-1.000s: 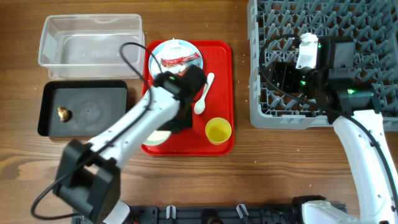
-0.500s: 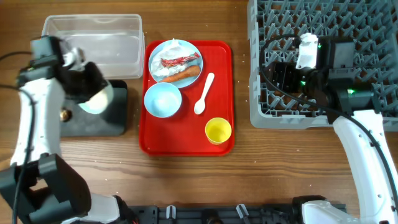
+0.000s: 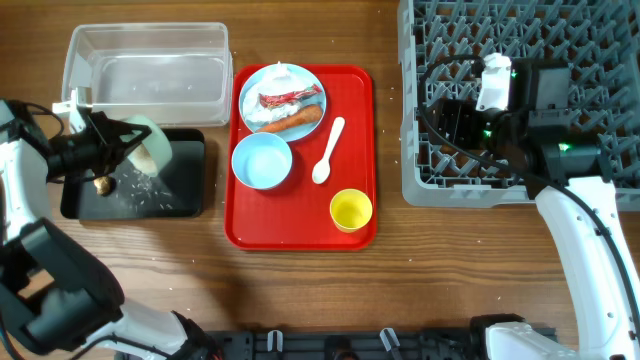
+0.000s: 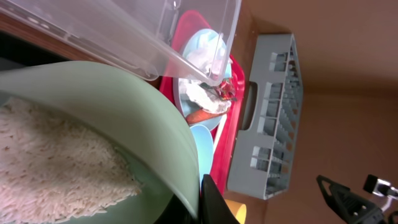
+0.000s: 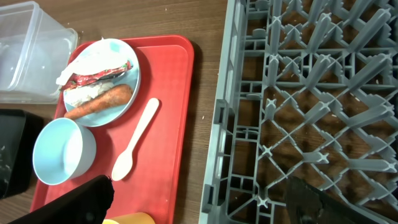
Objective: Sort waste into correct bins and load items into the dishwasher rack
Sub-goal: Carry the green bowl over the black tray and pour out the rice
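My left gripper is shut on the rim of a pale bowl, held tilted on its side over the black tray. White rice grains lie scattered on that tray beside a small brown lump. In the left wrist view rice still fills the bowl. On the red tray, a light-blue plate holds tissue, wrapper and carrot. A second bowl, spoon and yellow cup lie there. My right gripper is open and empty over the grey rack.
The clear tub stands just behind the black tray. The red tray sits between the bins and the rack. In the right wrist view the rack's edge lies right of the spoon and bowl.
My left arm carried the rice bowl from the red tray leftward to the black tray, then tipped it. Rice grains now lie on the black tray. The right arm has not moved.
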Available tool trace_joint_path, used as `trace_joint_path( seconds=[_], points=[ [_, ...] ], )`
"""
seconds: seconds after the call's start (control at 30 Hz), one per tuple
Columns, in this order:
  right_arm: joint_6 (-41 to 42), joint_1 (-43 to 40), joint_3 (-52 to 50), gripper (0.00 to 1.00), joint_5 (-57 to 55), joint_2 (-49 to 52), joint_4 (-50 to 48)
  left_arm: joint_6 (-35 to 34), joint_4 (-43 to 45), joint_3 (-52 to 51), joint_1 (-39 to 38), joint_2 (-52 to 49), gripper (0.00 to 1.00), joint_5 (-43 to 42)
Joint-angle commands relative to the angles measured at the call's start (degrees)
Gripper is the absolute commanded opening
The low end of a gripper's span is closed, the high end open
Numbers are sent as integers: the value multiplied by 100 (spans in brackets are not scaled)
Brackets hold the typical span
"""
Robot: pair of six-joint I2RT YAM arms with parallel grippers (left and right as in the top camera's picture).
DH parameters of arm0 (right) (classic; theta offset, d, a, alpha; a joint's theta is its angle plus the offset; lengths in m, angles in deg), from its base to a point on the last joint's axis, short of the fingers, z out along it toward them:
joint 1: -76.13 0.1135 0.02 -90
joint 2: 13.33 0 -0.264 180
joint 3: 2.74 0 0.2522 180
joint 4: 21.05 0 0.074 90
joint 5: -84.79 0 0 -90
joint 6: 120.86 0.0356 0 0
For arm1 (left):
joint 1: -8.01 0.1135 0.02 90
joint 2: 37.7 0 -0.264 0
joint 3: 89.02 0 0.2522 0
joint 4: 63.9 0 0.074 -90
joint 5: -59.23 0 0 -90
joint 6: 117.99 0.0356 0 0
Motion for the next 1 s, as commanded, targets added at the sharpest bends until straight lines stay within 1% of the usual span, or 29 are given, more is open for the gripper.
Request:
trace_joint_path(
  seconds=[0.0,0.13,0.27,0.4,0.47,0.57,0.73,0.83,0.97],
  points=[
    [81,24,101,91,92,63,-2,256,17,79,37,-435,4,-382],
    [83,24,101,91,94,63,9,249,11,79,66,-802,4,-780],
    [83,24,101,91,94,63,55,227,-201,79,90,-848,4,-1093],
    [107,24,101,91,94,63,72,227,-549,79,221,-848,4,-1834],
    [125,24,101,91,94,63,79,227,-713,79,275,-848,4,-2026],
    [125,24,101,91,94,63,120,229,-826,79,365,-848,4,-2378],
    [177,24,101,91,92,63,140,229,-960,79,468,-848,4,-3257],
    [223,24,101,91,92,63,140,229,-1126,79,468,-846,4,-3327],
    [227,24,101,91,92,63,140,229,-1126,79,468,-846,4,-3327]
  ],
)
